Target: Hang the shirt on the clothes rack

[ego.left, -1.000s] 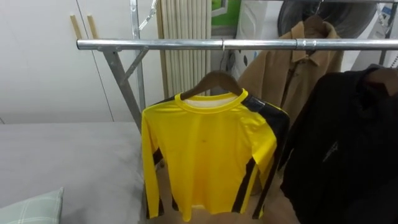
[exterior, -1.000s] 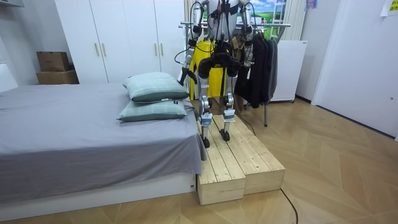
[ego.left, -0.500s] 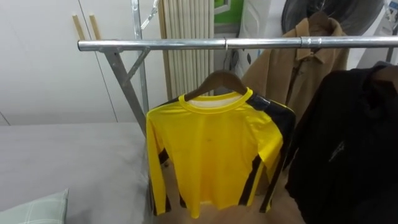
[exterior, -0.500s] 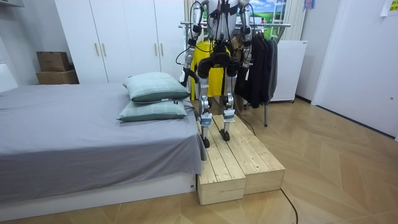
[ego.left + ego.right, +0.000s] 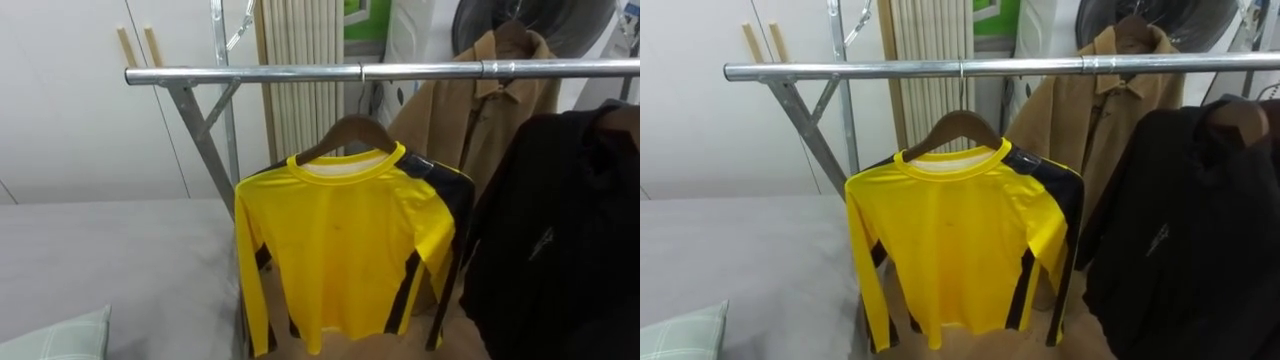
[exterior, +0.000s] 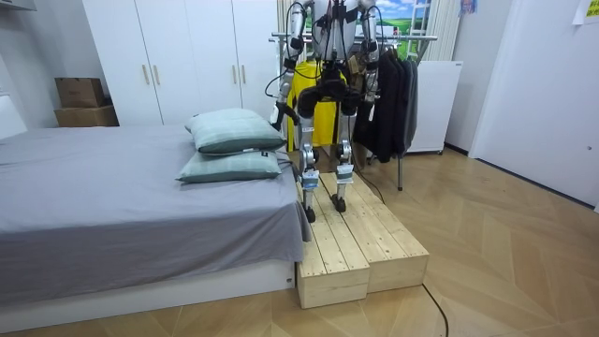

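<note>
At the rack beside the bed: one yellow shirt, hung.

Long-sleeved, black side panels, on a wooden hanger hooked over the metal rail, near the rail's left end. To its right a black garment; a tan jacket hangs further back. Grey bed and pillow lie to the left. Robot stands on a wooden platform, facing the rail. Left hand sits low by the hip and right hand near the dark clothes; the left is wide open and holding nothing, but I cannot tell whether the right is wide, narrow or holding anything.
</note>
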